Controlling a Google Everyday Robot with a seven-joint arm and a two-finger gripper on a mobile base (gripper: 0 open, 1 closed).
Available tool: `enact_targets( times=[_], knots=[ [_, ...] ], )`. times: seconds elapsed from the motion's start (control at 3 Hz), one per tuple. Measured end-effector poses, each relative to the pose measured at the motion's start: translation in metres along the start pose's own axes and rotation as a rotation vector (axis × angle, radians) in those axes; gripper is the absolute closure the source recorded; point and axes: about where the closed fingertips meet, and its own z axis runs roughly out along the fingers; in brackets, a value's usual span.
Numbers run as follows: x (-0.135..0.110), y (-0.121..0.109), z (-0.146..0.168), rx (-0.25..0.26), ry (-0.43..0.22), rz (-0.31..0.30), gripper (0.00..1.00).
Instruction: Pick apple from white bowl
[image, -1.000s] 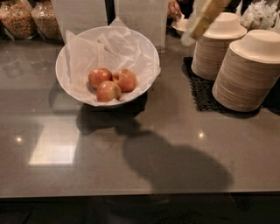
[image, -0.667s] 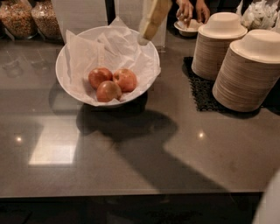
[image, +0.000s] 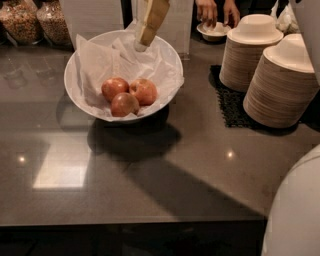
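The white bowl (image: 74, 65), lined with crinkled white paper, stands on the dark grey counter at the upper left of centre. Three near-alike red-pink apples lie together in it: one at the left (image: 114, 88), one at the right (image: 144, 91) and one in front (image: 125, 104). My gripper (image: 143, 41) comes down from the top edge as a beige, tilted shape. Its tip hangs over the paper at the bowl's far side, above and behind the apples and apart from them.
Two tall stacks of beige disposable bowls (image: 251, 50) (image: 286, 82) stand at the right on a black mat (image: 231, 106). A person's hands (image: 216, 10) are over a small white dish (image: 213, 32) behind. Jars of grain (image: 20, 21) stand far left. My white body (image: 296, 210) fills the lower right corner.
My gripper has moved left, from over the stacked bowls to above the white bowl's far side. My white body has come into view at the lower right. The apples have not moved.
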Motion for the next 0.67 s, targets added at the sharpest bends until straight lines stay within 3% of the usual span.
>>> enact_targets(
  times=[0.33,0.67],
  knots=[
    [0.011,0.01,0.022,-0.082,0.01,0.018,0.0],
    [0.031,0.036,0.074,-0.193,-0.078,0.098,0.0]
  ],
)
